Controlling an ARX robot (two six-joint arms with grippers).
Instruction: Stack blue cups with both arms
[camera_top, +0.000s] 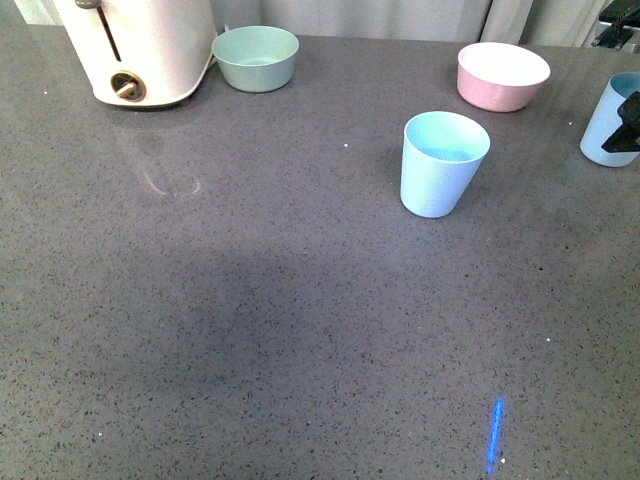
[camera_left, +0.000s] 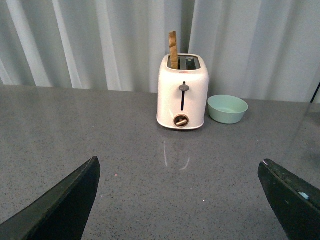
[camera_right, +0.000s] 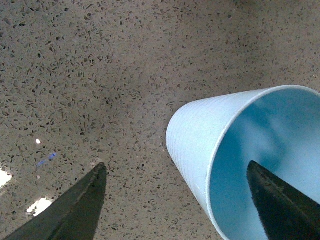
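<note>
One blue cup (camera_top: 440, 164) stands upright on the grey countertop, right of centre in the front view. A second blue cup (camera_top: 606, 122) stands at the right edge, partly cut off, with a black piece of my right arm against its side. In the right wrist view this blue cup (camera_right: 200, 145) lies between the fingers of my open right gripper (camera_right: 176, 170): one finger (camera_right: 280, 205) is inside the cup's mouth, the other (camera_right: 75, 205) outside over the counter. My left gripper (camera_left: 179, 167) is open over bare counter, holding nothing, and does not show in the front view.
A white toaster (camera_top: 140, 50) stands at the back left with a mint green bowl (camera_top: 256, 58) beside it. A pink bowl (camera_top: 503, 76) sits behind the centre cup. In the left wrist view the toaster (camera_left: 182, 92) and green bowl (camera_left: 227, 108) stand before grey curtains.
</note>
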